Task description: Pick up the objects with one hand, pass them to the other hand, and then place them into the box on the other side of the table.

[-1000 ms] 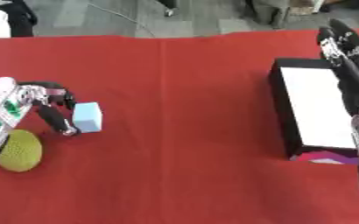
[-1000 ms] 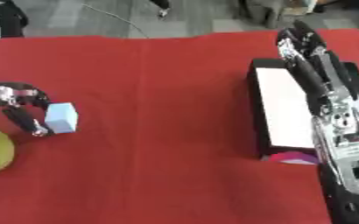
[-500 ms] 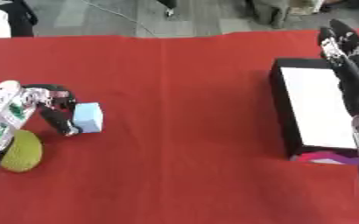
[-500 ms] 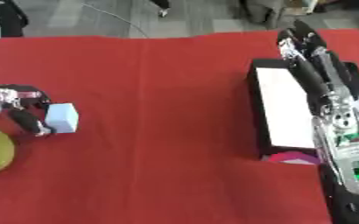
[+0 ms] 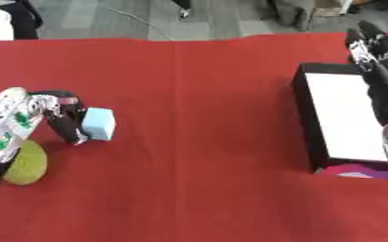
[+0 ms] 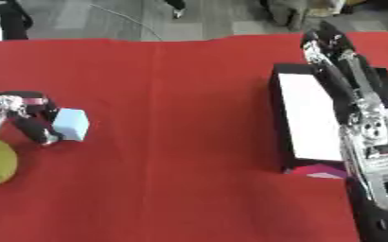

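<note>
On the red cloth-covered table [image 5: 197, 142], my left hand [image 5: 52, 111] comes in from the left edge, its dark fingers curled against the side of a small pale-blue cube [image 5: 98, 124]. A yellow-green round fruit [image 5: 28, 163] lies just below my forearm. At the right, my right hand [image 5: 371, 52] stretches with straight fingers along the right side of a black rectangular box with a white floor [image 5: 342, 116]. Something magenta [image 5: 355, 170] sits at the box's near end.
</note>
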Motion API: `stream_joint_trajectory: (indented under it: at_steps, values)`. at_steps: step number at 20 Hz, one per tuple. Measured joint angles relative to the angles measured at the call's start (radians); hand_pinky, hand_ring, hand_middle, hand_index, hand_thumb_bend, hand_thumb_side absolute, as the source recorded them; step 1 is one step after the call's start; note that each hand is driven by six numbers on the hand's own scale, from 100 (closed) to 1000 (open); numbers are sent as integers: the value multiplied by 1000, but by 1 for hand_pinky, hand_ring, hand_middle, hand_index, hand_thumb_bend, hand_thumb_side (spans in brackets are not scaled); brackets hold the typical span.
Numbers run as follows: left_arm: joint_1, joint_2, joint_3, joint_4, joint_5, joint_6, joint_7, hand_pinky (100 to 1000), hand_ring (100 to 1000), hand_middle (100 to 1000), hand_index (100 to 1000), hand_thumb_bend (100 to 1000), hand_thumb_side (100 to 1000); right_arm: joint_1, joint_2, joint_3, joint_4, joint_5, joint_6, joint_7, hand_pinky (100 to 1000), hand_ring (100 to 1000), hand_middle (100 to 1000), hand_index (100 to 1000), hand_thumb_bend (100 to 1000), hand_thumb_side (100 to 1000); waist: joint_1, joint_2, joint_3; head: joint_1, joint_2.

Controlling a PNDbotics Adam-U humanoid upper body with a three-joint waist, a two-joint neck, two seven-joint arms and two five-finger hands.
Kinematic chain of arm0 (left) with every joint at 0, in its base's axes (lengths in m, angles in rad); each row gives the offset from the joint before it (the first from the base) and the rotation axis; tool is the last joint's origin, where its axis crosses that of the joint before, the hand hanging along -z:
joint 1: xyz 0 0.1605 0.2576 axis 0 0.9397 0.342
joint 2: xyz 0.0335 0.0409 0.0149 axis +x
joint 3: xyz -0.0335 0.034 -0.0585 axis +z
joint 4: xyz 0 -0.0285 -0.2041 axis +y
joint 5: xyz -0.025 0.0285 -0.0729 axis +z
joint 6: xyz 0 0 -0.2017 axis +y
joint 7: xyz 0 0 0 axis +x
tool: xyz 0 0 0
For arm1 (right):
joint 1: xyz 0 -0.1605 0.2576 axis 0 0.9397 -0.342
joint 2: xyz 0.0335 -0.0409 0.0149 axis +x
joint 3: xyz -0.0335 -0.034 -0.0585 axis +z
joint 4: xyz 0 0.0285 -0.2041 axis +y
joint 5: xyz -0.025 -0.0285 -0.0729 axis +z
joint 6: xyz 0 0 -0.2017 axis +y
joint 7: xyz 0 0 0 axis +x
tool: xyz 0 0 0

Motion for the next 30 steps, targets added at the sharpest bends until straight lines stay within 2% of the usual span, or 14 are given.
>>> stream_joint_trajectory:
  at_steps: [4, 8, 12, 17, 27, 30]
  values:
    - [0, 0, 0, -5, -9, -4, -20, 929, 865, 745, 798, 407, 207, 0, 0, 0, 0, 0, 2, 2, 991, 1000, 941, 1000, 100, 655, 0, 0, 0, 0, 0]
    - [-2, 1, 0, -5, -52, -2, -32, 938, 878, 761, 865, 429, 213, 0, 0, 0, 0, 0, 2, 2, 992, 1000, 941, 1000, 100, 655, 1, 0, 0, 0, 0]
    - [-9, 0, 1, -5, -83, 1, -26, 939, 882, 767, 880, 424, 196, 0, 0, 0, 1, 0, 2, 3, 992, 1000, 942, 1000, 100, 656, 1, 0, -1, 0, 0]
    - [-25, -15, 9, 7, -92, -12, -10, 955, 902, 787, 885, 444, 119, -3, 0, 3, 4, 0, 4, 6, 992, 1000, 942, 1000, 100, 657, 0, 2, -3, 0, -1]
    - [-54, -36, 44, 58, -64, -138, 5, 947, 895, 781, 891, 450, 100, -4, 0, 6, 6, 0, 8, 11, 993, 1000, 942, 1000, 100, 661, -6, 7, -5, 1, -5]
    - [-59, -38, 48, 68, -64, -164, 24, 949, 896, 785, 898, 484, 100, -5, 0, 8, 6, 0, 9, 13, 993, 1000, 942, 1000, 100, 662, -6, 7, -5, 1, -8]
